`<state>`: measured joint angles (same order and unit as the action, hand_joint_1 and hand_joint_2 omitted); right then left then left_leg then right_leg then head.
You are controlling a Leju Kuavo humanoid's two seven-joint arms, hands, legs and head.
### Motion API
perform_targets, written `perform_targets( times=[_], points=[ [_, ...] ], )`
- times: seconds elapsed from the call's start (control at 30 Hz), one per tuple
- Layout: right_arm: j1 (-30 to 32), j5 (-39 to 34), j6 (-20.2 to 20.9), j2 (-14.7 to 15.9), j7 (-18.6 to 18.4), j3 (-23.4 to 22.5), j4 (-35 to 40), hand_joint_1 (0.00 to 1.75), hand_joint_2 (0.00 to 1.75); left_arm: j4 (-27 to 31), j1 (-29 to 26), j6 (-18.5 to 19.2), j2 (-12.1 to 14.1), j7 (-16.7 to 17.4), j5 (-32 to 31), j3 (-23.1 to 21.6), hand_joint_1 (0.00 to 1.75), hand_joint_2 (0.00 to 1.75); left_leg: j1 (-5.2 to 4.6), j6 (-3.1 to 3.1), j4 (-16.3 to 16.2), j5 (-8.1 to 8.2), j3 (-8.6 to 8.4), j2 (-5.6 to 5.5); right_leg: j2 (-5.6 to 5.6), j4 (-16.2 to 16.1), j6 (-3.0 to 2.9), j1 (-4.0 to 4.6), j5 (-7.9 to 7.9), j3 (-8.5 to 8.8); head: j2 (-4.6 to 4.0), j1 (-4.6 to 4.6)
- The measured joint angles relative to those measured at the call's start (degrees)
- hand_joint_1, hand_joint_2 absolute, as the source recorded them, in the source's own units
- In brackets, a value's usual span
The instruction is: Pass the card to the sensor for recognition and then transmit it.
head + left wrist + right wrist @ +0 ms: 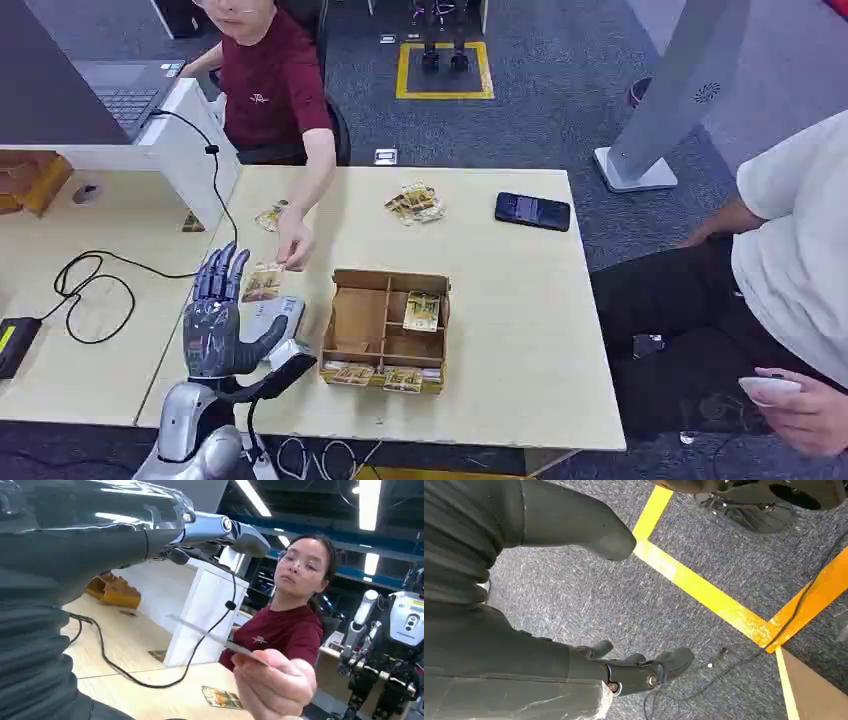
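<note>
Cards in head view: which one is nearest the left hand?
The card that the person's hand holds out, just beyond the left hand and its fingertips. The loose cards lie far up the table, and the others sit in the wooden tray.

We counted two people (270, 80), one phone (532, 211), one laptop (125, 90), two wooden boxes (385, 330) and two robot hands, the left hand (215, 320) and the right hand (574, 670).

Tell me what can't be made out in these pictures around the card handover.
- Head view: the left hand covers part of the grey sensor; whether the person's hand has let go of the card is unclear.
- Left wrist view: the card is edge-on and blurred, face unreadable.
- Head view: prints on the cards in the wooden box are too small.
</note>
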<state>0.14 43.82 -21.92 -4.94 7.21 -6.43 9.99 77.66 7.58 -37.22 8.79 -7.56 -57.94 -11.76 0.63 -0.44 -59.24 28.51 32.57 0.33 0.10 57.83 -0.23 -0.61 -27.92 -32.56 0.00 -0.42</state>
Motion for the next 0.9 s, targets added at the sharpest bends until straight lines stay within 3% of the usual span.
perform_targets(
  times=[0.4, 0.43, 0.47, 0.9],
  points=[
    [0.0, 0.0, -0.1, 0.0, -0.2, 0.0, 0.0, 0.00, 1.75, -0.4, 0.3, -0.1, -0.2, -0.4, 0.4, 0.0, 0.00, 1.75, 0.00, 0.00, 0.0, 0.00, 0.00, 0.00, 0.00, 0.0, 0.00, 0.00, 0.00, 0.00, 0.00, 0.00],
    [0.0, 0.0, -0.1, 0.0, -0.2, 0.0, 0.0, 0.00, 1.75, -0.4, 0.3, -0.1, -0.2, -0.5, 0.4, 0.0, 1.55, 1.75, 0.00, 0.00, 0.0, 0.00, 0.00, 0.00, 0.00, 0.0, 0.00, 0.00, 0.00, 0.00, 0.00, 0.00],
    [0.0, 0.0, -0.1, 0.0, -0.2, 0.0, 0.0, 0.00, 1.75, -0.4, 0.3, -0.1, -0.2, -0.5, 0.5, 0.0, 1.75, 1.75, 0.00, 0.00, 0.0, 0.00, 0.00, 0.00, 0.00, 0.0, 0.00, 0.00, 0.00, 0.00, 0.00, 0.00],
    [0.0, 0.5, -0.1, 0.0, 0.1, 0.0, 0.0, 0.00, 1.75, -0.5, 0.2, -0.2, -0.2, -4.1, 4.5, 0.0, 1.75, 1.75, 0.00, 0.00, 0.0, 0.00, 0.01, 0.00, 0.00, 0.0, 0.00, 0.00, 0.00, 0.00, 0.00, 0.00]
  ],
)
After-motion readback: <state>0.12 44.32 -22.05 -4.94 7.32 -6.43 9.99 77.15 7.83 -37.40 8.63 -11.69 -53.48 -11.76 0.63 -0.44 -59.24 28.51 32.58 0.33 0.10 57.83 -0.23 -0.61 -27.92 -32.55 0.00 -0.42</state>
